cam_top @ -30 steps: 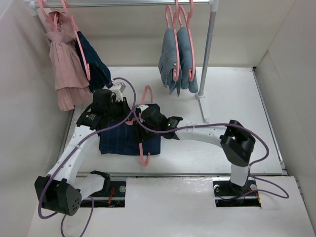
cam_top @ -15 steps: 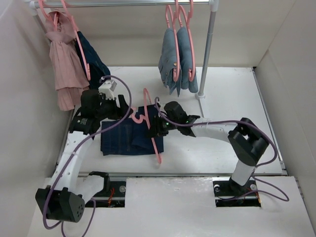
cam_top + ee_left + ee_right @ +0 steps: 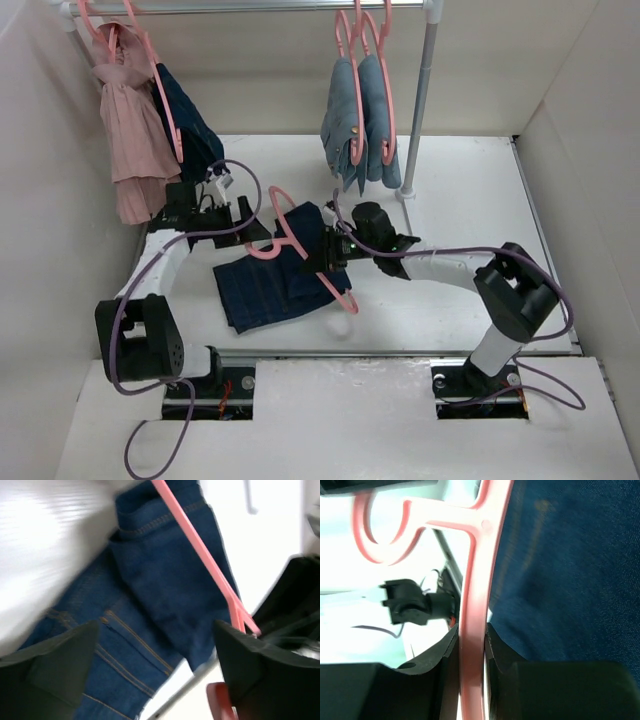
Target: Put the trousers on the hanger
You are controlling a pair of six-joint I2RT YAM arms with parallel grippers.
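White table (image 3: 470, 200) | right end effector (image 3: 471, 640) clamps hanger (image 3: 475, 570), seen wrist-only | left end effector (image 3: 156, 630) spread above trousers (image 3: 165, 575)

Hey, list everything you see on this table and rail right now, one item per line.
trousers: one, dark navy, mostly on the table, under the hanger
hanger: one, pink, across the trousers
pale jeans: two, grey-blue, hanging at rail's right
pink garment: one, hanging at rail's left
navy garment: one, dark, beside the pink garment
other hangers: several, pink, on the rail
rail: one, grey, along the back
table: one, white
left claw: black, open, over the trousers
right claw: black, shut on the hanger
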